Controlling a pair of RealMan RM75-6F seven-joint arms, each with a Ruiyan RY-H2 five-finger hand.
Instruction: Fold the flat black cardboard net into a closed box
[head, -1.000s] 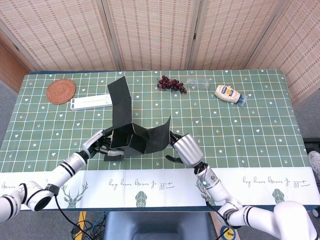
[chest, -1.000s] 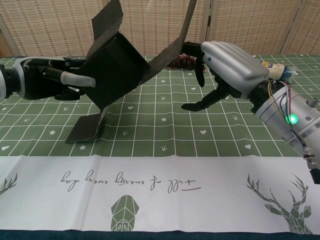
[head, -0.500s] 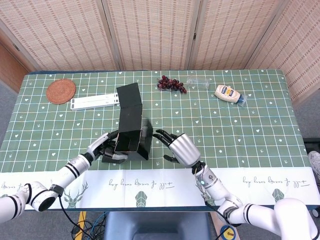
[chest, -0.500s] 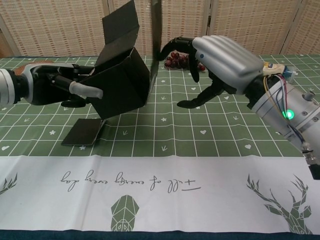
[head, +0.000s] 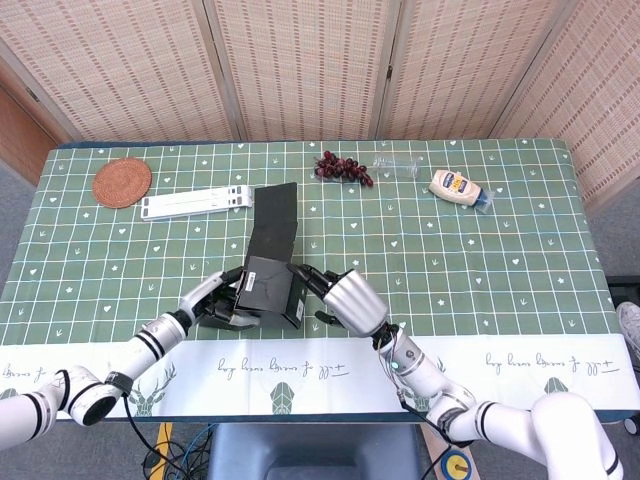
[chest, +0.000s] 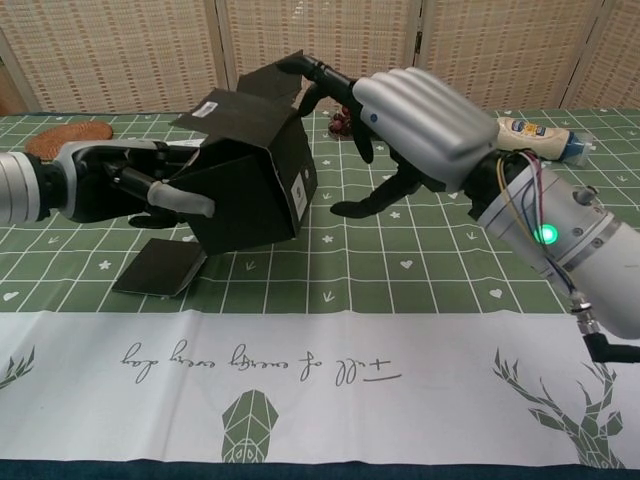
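Against the half-folded box (chest: 250, 170), right hand (chest: 415, 135) fingers outstretched.

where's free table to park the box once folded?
Free: the right half, from the right hand out to the table edge and below the mayo bottle; also the left stretch below the woven coaster and white tray. Crowded: front centre, where both hands and the black box sit, and around the grapes at back centre.

Cursive script ran upside down along the white border strip of the green checked tablecloth (chest: 300, 360), not legible. A small white label (chest: 301, 190) on the black cardboard box (chest: 250, 185) was too small to read.
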